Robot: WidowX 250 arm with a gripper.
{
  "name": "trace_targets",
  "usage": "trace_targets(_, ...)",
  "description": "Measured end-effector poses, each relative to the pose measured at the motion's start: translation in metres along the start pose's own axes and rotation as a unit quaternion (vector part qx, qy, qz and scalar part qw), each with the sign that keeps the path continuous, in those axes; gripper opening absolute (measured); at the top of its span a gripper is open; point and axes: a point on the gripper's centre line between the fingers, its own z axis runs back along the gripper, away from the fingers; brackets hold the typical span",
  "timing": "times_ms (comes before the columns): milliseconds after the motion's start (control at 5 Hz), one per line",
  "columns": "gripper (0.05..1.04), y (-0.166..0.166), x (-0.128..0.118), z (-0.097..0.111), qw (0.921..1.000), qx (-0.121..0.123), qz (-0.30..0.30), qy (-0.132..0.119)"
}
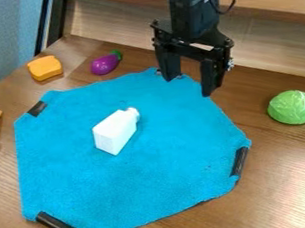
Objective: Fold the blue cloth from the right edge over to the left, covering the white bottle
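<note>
My gripper (190,86), fingers spread and holding nothing, hangs by the upper right edge of the blue cloth (121,189); I can't quite judge its height. Dipping too low could ruck that edge, shifting the white bottle (115,133) lying mid-frame; an off-centre pinch could roll it. The wooden backboard (270,45) limits me at upper right; lower centre offers more room.

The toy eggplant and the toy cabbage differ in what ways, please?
The toy eggplant is purple with a green tip; the toy cabbage is light green. The eggplant is smaller and elongated, the cabbage bigger and dome-shaped. Both lie on the wooden table, off the blue cloth.
</note>
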Motion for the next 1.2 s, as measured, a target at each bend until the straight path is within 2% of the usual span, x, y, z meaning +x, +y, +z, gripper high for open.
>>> trace_targets(200,1.000,0.000,-0.002,-0.011,0.9999,-0.001,0.003,0.016)
trace_targets(600,1.000,-0.060,0.007,-0.041,0.9992,-0.029,-0.027,0.003)
trace_targets(800,1.000,-0.068,0.006,-0.056,0.9993,-0.029,-0.023,0.008)
trace_targets(1000,1.000,-0.079,0.000,-0.073,0.9993,-0.015,-0.025,0.024)
trace_targets(1200,1.000,-0.073,-0.004,-0.084,0.9996,0.003,-0.010,0.026)
